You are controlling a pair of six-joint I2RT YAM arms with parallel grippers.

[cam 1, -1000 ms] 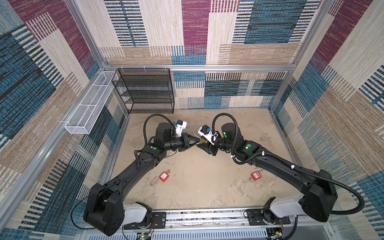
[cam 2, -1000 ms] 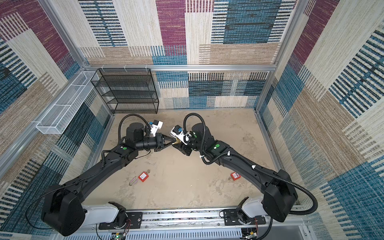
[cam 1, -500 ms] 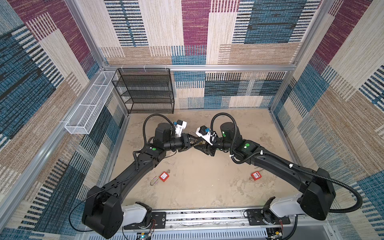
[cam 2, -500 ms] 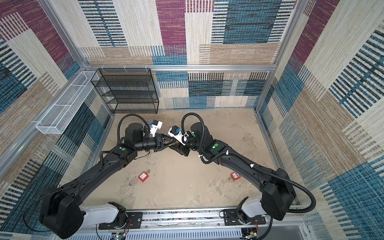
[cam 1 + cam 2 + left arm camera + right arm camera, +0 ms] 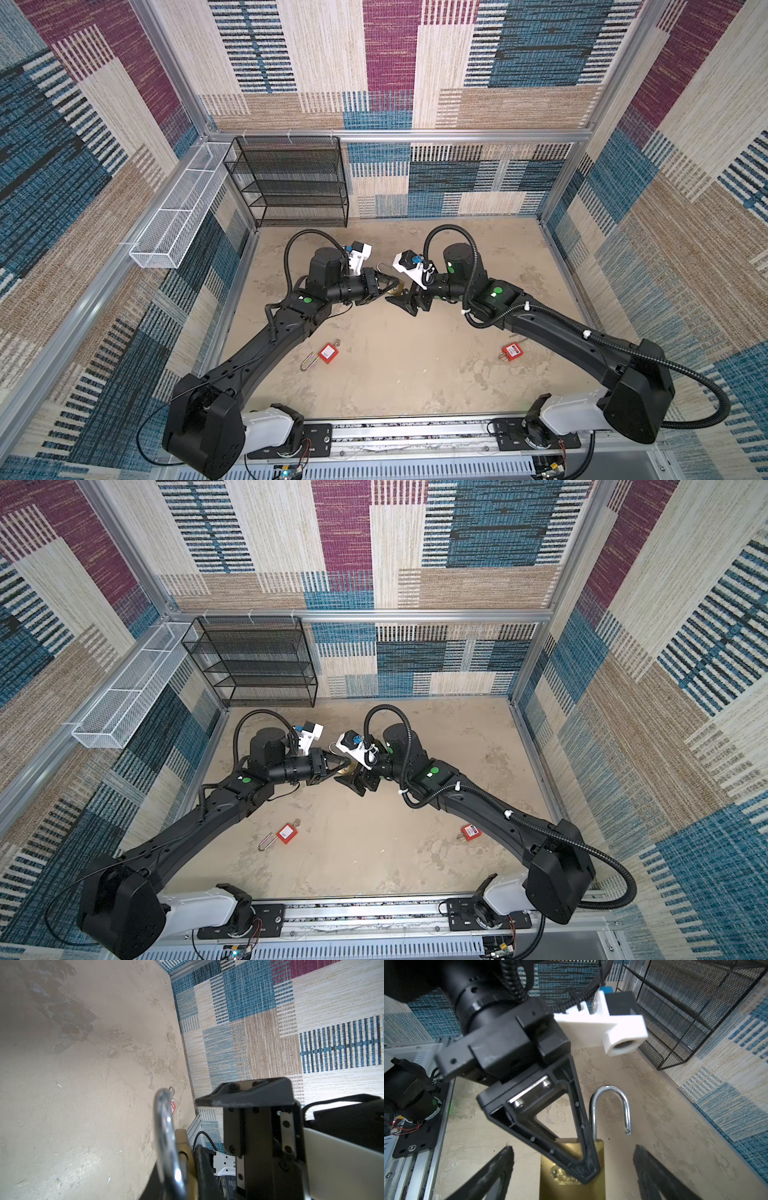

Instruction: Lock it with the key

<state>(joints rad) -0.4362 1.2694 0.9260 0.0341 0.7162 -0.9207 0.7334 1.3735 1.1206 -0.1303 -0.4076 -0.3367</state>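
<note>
Brass padlock (image 5: 571, 1190) is being held up over the middle of the table (image 5: 415, 386), its silver shackle (image 5: 610, 1087) swung open. Over on the left wall a white wire basket (image 5: 174, 224) is hanging from the rail, and a black mesh shelf (image 5: 291, 183) is standing at the back just beside it. Coming inward, the left gripper (image 5: 390, 287) is pinching the padlock's body between narrowed fingers. Nearer the front, beside that arm, a red padlock (image 5: 328, 353) is lying flat with its shackle out. Just right of the held lock, the right gripper (image 5: 405, 297) is facing it with its fingers (image 5: 500, 1167) spread wide, one on each side, neither touching. Farther right, a second red padlock (image 5: 512, 352) is lying close by the right arm.
</note>
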